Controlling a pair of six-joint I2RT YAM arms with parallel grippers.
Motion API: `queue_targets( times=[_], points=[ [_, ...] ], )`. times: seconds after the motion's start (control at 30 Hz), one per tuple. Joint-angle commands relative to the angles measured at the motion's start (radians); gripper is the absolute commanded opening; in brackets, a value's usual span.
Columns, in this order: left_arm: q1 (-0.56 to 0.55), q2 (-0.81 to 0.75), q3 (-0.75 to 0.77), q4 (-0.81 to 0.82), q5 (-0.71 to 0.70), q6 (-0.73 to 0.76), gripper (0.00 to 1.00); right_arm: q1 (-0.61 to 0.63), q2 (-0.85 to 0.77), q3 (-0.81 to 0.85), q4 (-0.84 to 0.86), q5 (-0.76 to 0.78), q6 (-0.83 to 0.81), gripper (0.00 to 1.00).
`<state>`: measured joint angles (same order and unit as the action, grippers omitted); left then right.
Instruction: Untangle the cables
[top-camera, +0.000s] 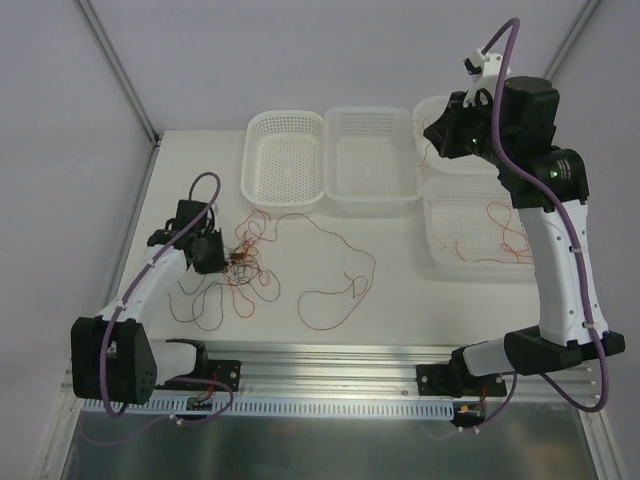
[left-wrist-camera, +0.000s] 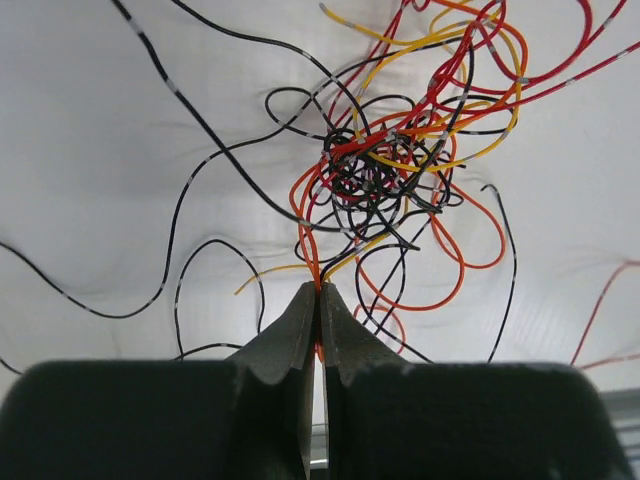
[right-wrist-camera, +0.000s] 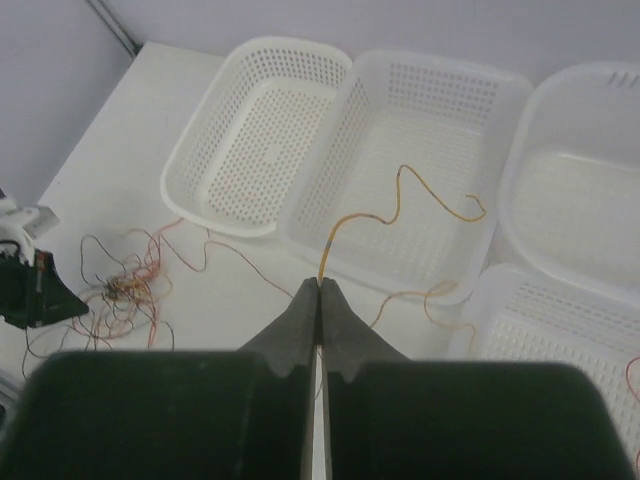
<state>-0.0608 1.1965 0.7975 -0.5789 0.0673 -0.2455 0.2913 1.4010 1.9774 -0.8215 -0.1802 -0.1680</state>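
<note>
Four white perforated baskets (top-camera: 286, 160) on table (top-camera: 400, 310)

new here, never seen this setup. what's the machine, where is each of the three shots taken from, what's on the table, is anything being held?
It is two small robot arms bolted at the near edge of a white table. The overhead view comes from a fixed camera above and behind them; the other two come from a camera on each wrist, looking past that arm's own fingers.

On the table lies a knotted clump of thin cables in red, orange, yellow and black, with loose strands trailing out. Behind it stand white perforated baskets; one at the right holds a red strand.

The left pincer is shut on an orange cable at the clump's edge. The right pincer, raised above the baskets, is shut on a yellow strand.
</note>
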Motion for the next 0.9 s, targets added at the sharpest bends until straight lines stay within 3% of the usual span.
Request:
queue_targets(
  times=[0.0, 0.4, 0.67, 0.87],
  points=[
    [-0.072, -0.020, -0.049, 0.065, 0.127, 0.000, 0.00, -0.004, -0.001, 0.162, 0.151, -0.008, 0.005, 0.01],
    [-0.097, 0.023, -0.044, 0.080, 0.207, 0.014, 0.00, -0.009, 0.119, 0.241, 0.582, 0.053, -0.016, 0.01],
    [-0.105, 0.029, -0.047, 0.080, 0.207, 0.017, 0.00, -0.012, 0.282, 0.192, 0.640, 0.076, -0.071, 0.01],
    [-0.109, 0.037, -0.047, 0.080, 0.207, 0.018, 0.00, -0.011, 0.444, 0.144, 0.572, 0.031, -0.050, 0.01]
  ],
)
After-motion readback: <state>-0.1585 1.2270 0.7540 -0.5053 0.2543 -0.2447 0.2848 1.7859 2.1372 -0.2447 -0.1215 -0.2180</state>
